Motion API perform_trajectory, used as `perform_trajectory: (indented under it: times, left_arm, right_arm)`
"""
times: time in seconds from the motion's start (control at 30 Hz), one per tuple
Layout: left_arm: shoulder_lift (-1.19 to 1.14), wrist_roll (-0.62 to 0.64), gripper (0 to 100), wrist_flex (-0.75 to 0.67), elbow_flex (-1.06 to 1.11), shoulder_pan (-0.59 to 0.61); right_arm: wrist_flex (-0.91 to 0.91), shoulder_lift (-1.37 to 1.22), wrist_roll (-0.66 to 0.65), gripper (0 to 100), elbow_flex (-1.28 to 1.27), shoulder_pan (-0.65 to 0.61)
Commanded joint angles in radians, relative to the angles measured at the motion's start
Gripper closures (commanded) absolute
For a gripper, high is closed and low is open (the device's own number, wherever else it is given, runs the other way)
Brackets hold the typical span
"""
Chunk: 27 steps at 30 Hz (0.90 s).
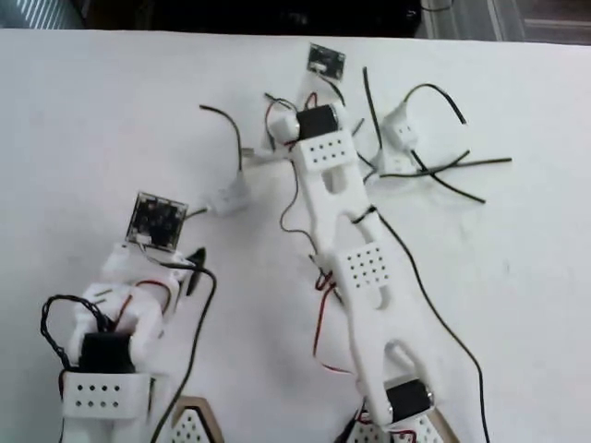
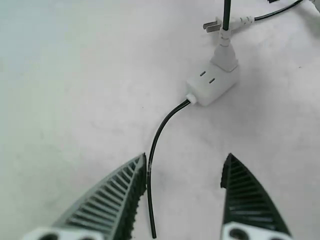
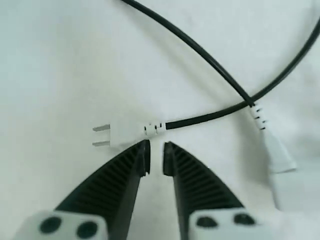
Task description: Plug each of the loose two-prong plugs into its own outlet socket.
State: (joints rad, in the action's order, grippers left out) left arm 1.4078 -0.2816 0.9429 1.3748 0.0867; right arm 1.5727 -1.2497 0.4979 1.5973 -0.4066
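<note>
Your right claw [image 3: 156, 150], open only a slit and empty, sits beside the loose plug [image 3: 122, 135] mid-frame; your left claw [image 2: 186, 162] gapes wide, empty. Gripping that far back could swing its 2 prongs [image 3: 101, 128] off line.

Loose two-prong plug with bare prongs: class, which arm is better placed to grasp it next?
Right. The right gripper hovers at the loose two-prong plug, jaws slightly apart beside its strain relief. The left gripper is open but farther back, facing the outlet socket.
</note>
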Motion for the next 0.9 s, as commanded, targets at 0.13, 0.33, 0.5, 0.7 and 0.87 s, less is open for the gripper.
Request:
perform_trajectory:
  times: [0.13, 0.33, 0.5, 0.7, 0.87]
  left_arm:
    - [0.022, 0.003, 76, -0.017, -0.006, 0.007]
    - [0.022, 0.003, 76, -0.017, -0.005, 0.005]
    - [0.022, 0.003, 76, -0.018, -0.005, 0.005]
    - [0.022, 0.003, 76, -0.02, -0.005, 0.005]
    - [0.022, 0.002, 76, -0.02, -0.005, 0.005]
  right_arm:
    - [-0.111, 0.03, -0.376, 77.9, -0.089, -0.028]
    - [-0.177, 0.031, -0.611, 77.6, -0.221, -0.025]
    - [-0.174, 0.031, -0.746, 77.6, -0.229, -0.016]
    - [-0.173, 0.031, -0.822, 77.8, -0.227, -0.013]
    - [-0.128, 0.041, -0.882, 77.9, -0.219, -0.019]
